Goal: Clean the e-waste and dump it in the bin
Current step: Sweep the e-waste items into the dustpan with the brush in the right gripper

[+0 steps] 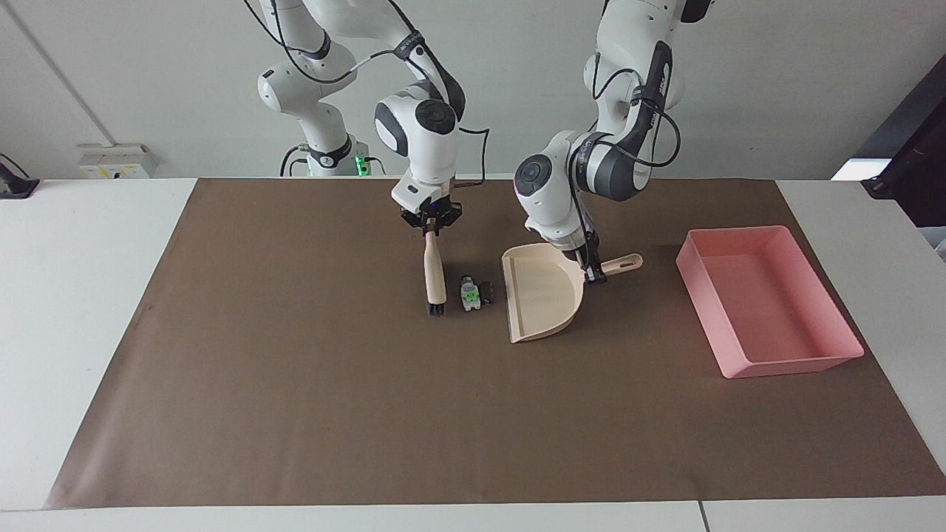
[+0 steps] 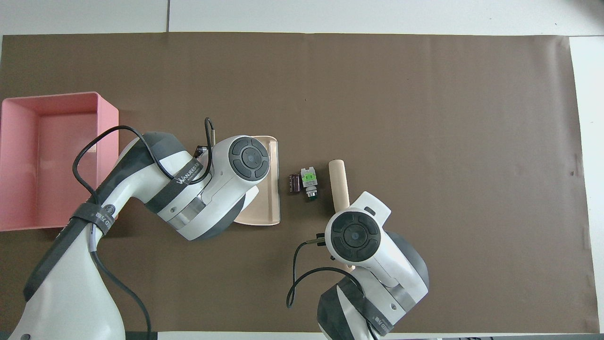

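The e-waste lies mid-mat: a whitish-grey bit with a green patch and a small black bit beside it. My right gripper is shut on a wooden brush. The brush is held roughly level with its dark bristles at the mat, close beside the whitish bit. My left gripper is shut on the handle of the beige dustpan. The dustpan's open edge faces the black bit, a small gap away. The pink bin stands toward the left arm's end.
A brown mat covers most of the white table. The bin holds nothing that I can see. In the overhead view both wrists hide their own fingers.
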